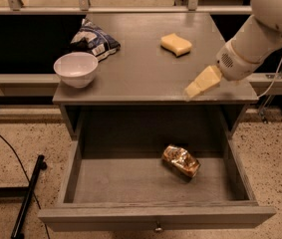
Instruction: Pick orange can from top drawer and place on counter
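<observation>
The orange can [181,161] lies on its side on the floor of the open top drawer [130,183], right of the middle, tilted diagonally. The drawer is pulled fully out, and its small knob [158,228] shows on the front panel. My gripper [194,88] hangs over the counter [135,63] near its front right edge, above and apart from the can. Its cream fingers [205,79] are wide open and hold nothing.
On the counter stand a white bowl [75,68] at the front left, a blue-and-white snack bag [93,40] behind it, and a yellow sponge [176,44] at the back right. A black stand leg [28,198] lies on the floor to the left.
</observation>
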`<state>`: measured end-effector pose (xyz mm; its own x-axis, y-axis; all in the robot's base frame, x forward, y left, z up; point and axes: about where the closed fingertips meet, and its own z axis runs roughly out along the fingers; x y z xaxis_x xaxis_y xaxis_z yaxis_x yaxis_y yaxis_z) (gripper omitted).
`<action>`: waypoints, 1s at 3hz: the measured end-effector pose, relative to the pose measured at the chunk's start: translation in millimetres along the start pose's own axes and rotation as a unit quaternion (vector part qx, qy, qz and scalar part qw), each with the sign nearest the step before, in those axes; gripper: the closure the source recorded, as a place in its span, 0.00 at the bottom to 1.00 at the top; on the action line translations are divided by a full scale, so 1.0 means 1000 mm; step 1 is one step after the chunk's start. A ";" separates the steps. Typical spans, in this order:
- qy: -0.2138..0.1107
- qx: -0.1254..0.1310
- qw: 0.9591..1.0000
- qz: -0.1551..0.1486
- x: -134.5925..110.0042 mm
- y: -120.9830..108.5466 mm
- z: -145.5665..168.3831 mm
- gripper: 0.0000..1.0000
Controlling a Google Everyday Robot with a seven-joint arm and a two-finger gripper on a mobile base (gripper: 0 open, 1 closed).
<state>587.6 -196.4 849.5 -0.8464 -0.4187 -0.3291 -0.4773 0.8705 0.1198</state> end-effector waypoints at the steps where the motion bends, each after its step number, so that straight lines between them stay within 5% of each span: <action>1: 0.020 -0.012 0.998 -0.057 0.038 0.042 0.013 0.00; 3: 0.078 0.004 0.988 -0.133 0.134 0.055 0.072 0.00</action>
<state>465.1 -185.8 744.3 -0.7182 -0.6664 -0.2003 -0.6857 0.7268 0.0405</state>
